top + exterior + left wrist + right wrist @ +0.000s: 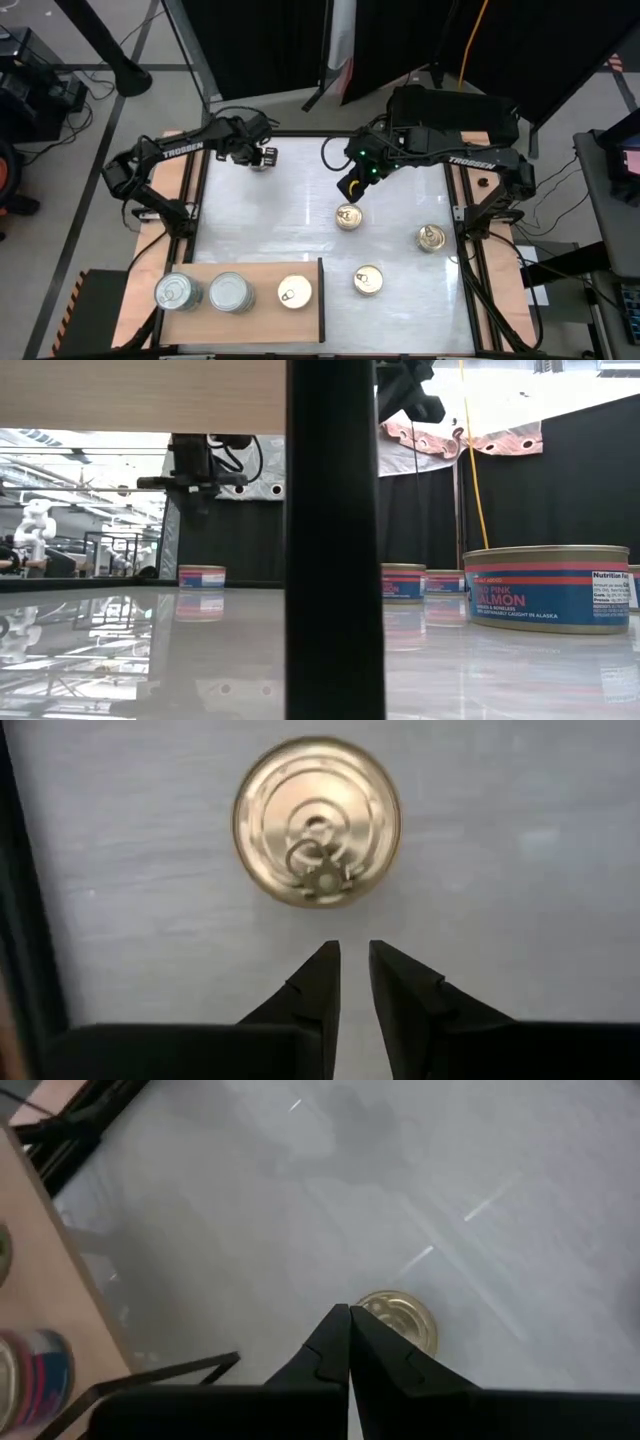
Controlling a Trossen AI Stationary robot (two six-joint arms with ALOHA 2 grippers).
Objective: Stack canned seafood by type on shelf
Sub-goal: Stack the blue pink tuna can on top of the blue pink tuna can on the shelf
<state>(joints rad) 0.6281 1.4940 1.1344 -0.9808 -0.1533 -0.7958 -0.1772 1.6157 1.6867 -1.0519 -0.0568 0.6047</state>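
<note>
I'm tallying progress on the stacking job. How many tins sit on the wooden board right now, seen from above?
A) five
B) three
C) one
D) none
B: the high view shows three tins in a row on the wooden board, two with silver lids and one with a gold lid; the other tins are on the white table.

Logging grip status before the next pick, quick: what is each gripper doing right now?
Left gripper: slightly open, empty, above a gold-lidded tin.
Right gripper: shut, empty, above the table.
</note>
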